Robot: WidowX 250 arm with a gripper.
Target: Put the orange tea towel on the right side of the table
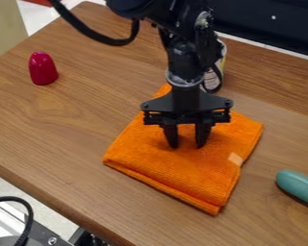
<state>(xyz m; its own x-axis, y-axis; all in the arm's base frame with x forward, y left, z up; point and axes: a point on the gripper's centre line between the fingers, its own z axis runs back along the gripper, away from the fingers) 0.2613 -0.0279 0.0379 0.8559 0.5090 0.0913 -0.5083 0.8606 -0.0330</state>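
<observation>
Camera view has the black robot arm (pixel 186 60) coming in from the top edge, its gripper (pixel 187 145) hanging over the middle of the orange tea towel (pixel 163 166). The claw is released: its two fingers stand apart, tips pointing down at the cloth, with orange fabric visible between them. Whether the tips touch the towel, I cannot tell.

The towel lies folded into a thick, roughly four-sided pad near the middle of the wooden table (pixel 54 129), one corner pointing toward the bottom edge of the view. A small pale tag (pixel 236 159) sits by its right side. Its upper part runs behind the arm.

A glossy crimson, round-tipped object (pixel 43 68) stands upright at the upper left, well apart from the towel. Behind the arm, beyond the towel's far end, is a pale, partly hidden cylindrical container (pixel 211 81). At the right edge, a rounded teal object (pixel 299 186) rests on the wood, apart from the towel and cut off by the frame.
</observation>
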